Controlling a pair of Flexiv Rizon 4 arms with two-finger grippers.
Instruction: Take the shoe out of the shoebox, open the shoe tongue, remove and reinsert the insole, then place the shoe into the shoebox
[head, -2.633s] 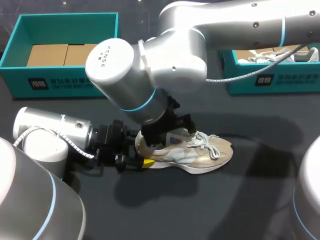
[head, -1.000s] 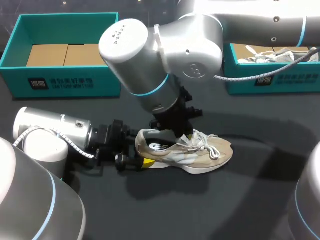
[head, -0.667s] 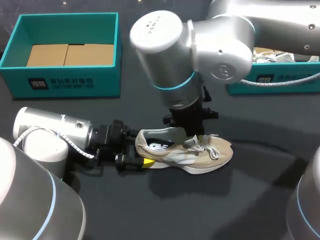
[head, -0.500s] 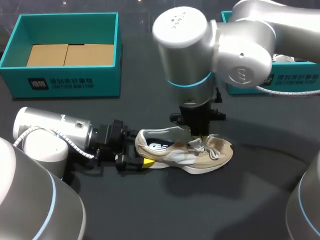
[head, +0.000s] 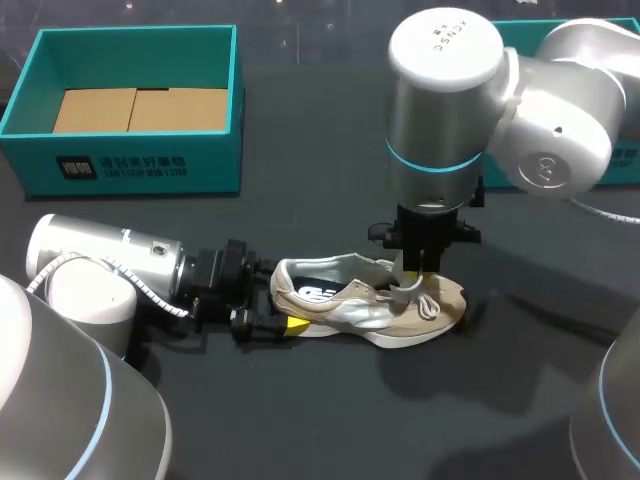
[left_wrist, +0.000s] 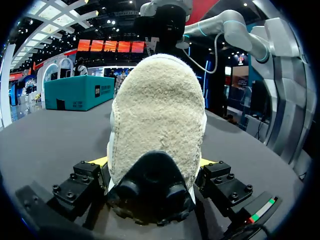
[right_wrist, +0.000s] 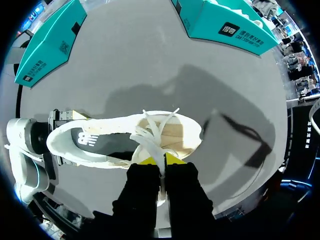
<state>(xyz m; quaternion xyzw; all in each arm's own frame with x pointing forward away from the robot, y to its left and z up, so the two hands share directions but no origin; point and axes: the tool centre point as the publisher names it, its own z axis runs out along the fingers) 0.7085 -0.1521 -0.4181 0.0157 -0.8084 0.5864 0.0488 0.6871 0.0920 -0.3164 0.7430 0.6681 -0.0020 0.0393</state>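
At the right gripper (right_wrist: 162, 160), pinched almost together on the white tongue (right_wrist: 150, 134), straight above the laced middle of the shoe (head: 370, 315). At the left gripper (left_wrist: 154, 161), clenched on the heel (left_wrist: 157, 115) from both sides, low over the dark table (head: 320, 420). Upright on its sole mid-table, dark insole (right_wrist: 95, 142) showing in the mouth, toe pointing away from the left arm, well apart from the teal shoebox (head: 130, 165) and from a second teal box (right_wrist: 225, 22).
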